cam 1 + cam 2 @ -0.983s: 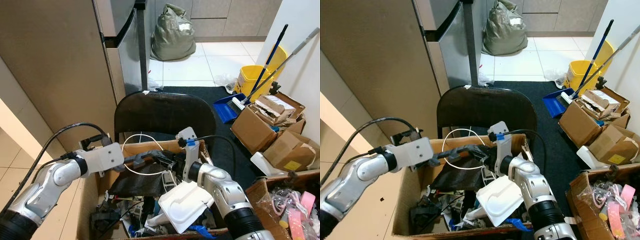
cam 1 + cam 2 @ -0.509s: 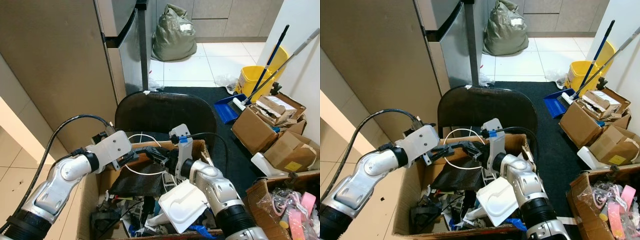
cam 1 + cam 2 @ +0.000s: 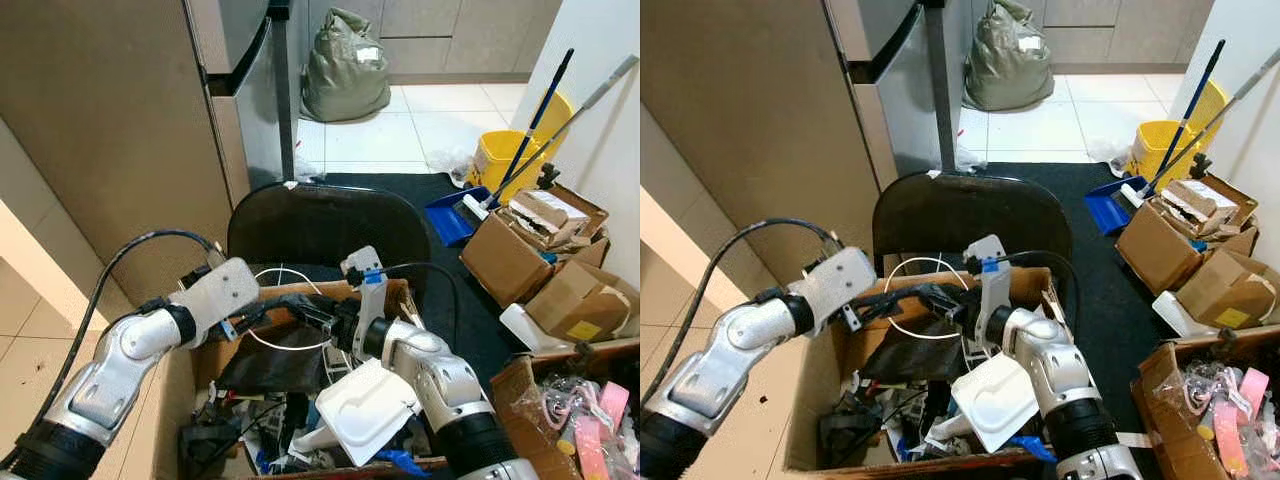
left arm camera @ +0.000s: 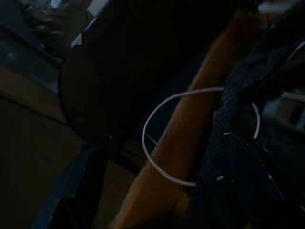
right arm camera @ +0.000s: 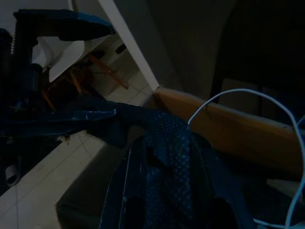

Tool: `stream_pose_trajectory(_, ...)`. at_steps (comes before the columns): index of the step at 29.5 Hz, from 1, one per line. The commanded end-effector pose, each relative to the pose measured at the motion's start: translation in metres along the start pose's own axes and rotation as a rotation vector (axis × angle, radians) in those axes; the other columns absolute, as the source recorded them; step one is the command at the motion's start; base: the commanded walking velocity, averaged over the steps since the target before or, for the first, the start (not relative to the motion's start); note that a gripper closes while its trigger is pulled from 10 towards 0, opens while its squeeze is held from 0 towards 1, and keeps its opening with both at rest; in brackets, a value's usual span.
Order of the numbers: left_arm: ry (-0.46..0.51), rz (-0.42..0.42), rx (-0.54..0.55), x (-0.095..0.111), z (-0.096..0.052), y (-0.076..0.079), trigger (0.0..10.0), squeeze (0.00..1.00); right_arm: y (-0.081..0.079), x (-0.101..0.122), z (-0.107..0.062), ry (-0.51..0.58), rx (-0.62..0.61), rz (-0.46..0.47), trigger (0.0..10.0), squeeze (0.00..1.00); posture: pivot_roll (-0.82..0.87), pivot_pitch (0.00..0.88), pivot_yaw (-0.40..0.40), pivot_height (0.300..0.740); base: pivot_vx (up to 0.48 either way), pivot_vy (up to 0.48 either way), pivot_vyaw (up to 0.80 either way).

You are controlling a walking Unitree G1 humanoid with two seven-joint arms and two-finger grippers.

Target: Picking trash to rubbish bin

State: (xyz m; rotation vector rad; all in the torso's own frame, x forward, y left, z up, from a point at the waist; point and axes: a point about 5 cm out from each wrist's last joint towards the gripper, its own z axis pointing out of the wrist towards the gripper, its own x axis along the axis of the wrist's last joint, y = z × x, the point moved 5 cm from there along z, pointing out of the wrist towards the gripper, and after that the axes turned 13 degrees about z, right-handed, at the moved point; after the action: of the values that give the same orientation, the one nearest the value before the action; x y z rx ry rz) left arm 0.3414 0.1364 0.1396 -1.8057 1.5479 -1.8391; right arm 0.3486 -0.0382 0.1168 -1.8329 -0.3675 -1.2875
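A cardboard box (image 3: 392, 291) heaped with trash stands right in front of me. A black mesh cloth (image 5: 167, 143) is held up over it, beside a loop of white wire (image 3: 268, 341). My right gripper (image 3: 312, 312) is shut on one end of the cloth; in the right wrist view the mesh is bunched between its fingers (image 5: 125, 191). My left gripper (image 3: 258, 312) faces it from the left, open, with the cloth strip (image 4: 224, 124) running between its fingers (image 4: 86, 181). A white plastic lid (image 3: 365, 402) rests on the heap under my right forearm.
A black chair (image 3: 330, 222) stands directly behind the box. A tall cabinet (image 3: 100, 120) and a fridge door are on the left. On the right are cardboard boxes (image 3: 520, 250), a blue dustpan (image 3: 450, 215) and a yellow mop bucket (image 3: 505, 158). A grey sack (image 3: 347, 65) sits far back.
My left arm has lifted and pushed in toward the right gripper over the box's far rim. The right gripper has shifted slightly left, still holding the cloth.
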Motion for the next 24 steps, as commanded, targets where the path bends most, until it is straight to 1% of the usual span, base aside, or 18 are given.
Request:
stream_pose_trajectory(1,0.006,-0.052,0.005,0.002,0.000,0.001,10.0,0.00,-0.004,0.005,0.005,0.026,0.001,0.005,10.0,0.00,0.05,0.134,0.057,0.740,0.000,0.000,0.00)
stream_pose_trajectory(3,0.010,-0.060,0.006,0.003,0.001,0.000,10.0,0.00,-0.003,0.005,0.005,0.031,-0.009,0.010,10.0,0.00,0.05,0.134,0.057,0.740,0.000,0.000,0.00)
stream_pose_trajectory(6,0.026,-0.093,-0.015,0.007,0.000,0.005,10.0,0.00,-0.003,0.006,0.006,0.035,-0.014,0.007,10.0,0.00,0.05,0.134,0.057,0.740,0.000,0.000,0.00)
stream_pose_trajectory(9,0.025,-0.097,-0.017,0.007,0.000,0.005,10.0,0.00,-0.002,0.007,0.006,0.036,-0.018,0.008,10.0,0.00,0.05,0.134,0.057,0.740,0.000,0.000,0.00)
stream_pose_trajectory(11,0.048,-0.105,-0.019,0.012,0.000,0.005,10.0,0.00,0.003,0.007,0.005,0.038,-0.055,-0.002,10.0,0.00,0.05,0.134,0.057,0.740,0.000,0.000,0.00)
stream_pose_trajectory(13,0.068,-0.100,0.023,0.017,0.000,-0.003,10.0,0.00,0.009,0.007,0.005,0.038,-0.090,-0.018,10.0,0.00,0.05,0.135,0.056,0.740,0.000,0.000,0.00)
stream_pose_trajectory(15,0.069,-0.077,0.100,0.019,0.001,-0.018,10.0,0.00,0.014,0.006,0.005,0.038,-0.120,-0.013,10.0,0.00,0.05,0.135,0.056,0.740,0.000,0.000,0.00)
stream_pose_trajectory(16,0.066,-0.074,0.100,0.019,0.001,-0.020,10.0,0.00,0.015,0.005,0.005,0.038,-0.125,-0.011,10.0,0.00,0.05,0.135,0.056,0.740,0.000,0.000,0.00)
stream_pose_trajectory(18,0.047,-0.069,0.016,0.016,-0.001,-0.011,10.0,0.00,0.017,0.005,0.005,0.038,-0.139,-0.013,10.0,0.00,0.06,0.135,0.056,0.740,0.000,0.000,0.00)
stream_pose_trajectory(19,0.047,-0.069,0.016,0.016,-0.001,-0.011,10.0,0.00,0.017,0.005,0.005,0.038,-0.139,-0.013,10.0,0.00,0.06,0.135,0.056,0.740,0.000,0.000,0.00)
stream_pose_trajectory(20,0.050,-0.080,-0.037,0.016,-0.003,-0.004,10.0,0.00,0.018,0.006,0.004,0.039,-0.146,-0.012,10.0,0.00,0.05,0.134,0.058,0.740,0.000,0.000,0.00)
stream_pose_trajectory(21,0.050,-0.080,-0.037,0.016,-0.003,-0.004,10.0,0.00,0.018,0.006,0.004,0.039,-0.146,-0.012,10.0,0.00,0.05,0.134,0.058,0.740,0.000,0.000,0.00)
stream_pose_trajectory(24,0.036,-0.083,-0.155,0.013,-0.010,0.013,10.0,0.00,0.019,0.007,0.004,0.043,-0.154,-0.007,10.0,0.00,0.05,0.134,0.059,0.740,0.000,0.000,0.00)
